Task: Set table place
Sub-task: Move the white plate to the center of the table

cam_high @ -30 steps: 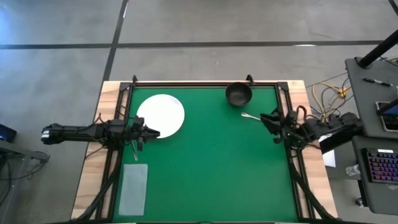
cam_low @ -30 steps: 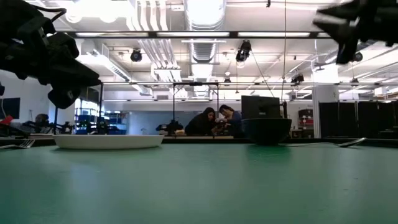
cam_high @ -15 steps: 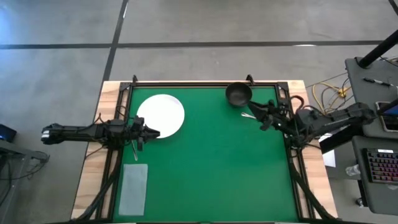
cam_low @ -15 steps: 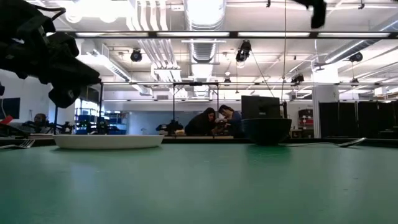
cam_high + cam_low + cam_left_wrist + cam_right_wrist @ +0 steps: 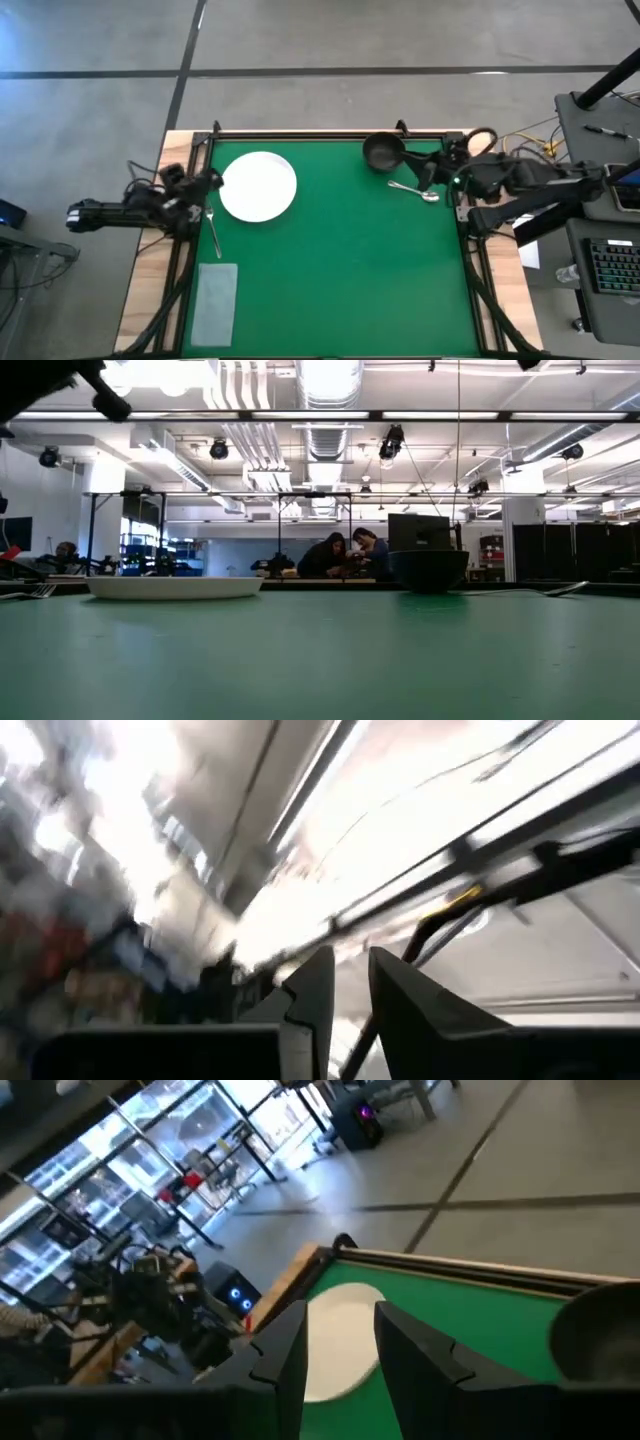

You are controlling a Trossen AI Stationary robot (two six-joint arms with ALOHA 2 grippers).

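While the right claw (image 5: 428, 172) hangs just beside the dark bowl (image 5: 383, 152) at the far right of the green worktop (image 5: 340, 270), nothing is held by either arm. In the right wrist view its two fingers stand a narrow gap apart with only air between them, and the bowl's rim shows off to one side of them. The spoon (image 5: 413, 190) lies flat on the green just near the bowl and close under that claw. The white plate (image 5: 259, 186) sits at the far left of the worktop, with the fork (image 5: 213, 230) lying beside it on its outer side, and the pale napkin (image 5: 213, 301) lies nearer the front, apart from both. The left claw (image 5: 205, 180) is drawn back at the left rail, beside the plate's edge and tilted upward; its wrist view shows its fingers a narrow gap apart and empty.

I judge the setting about half done: plate and fork look placed together, while bowl and spoon are well apart from them. The step in hand seems to be both arms rising away from the table. The next move calls for the left arm to reach out over the plate while the right arm stays raised. The spoon lies thin and flat, so the fingers could slip off it.
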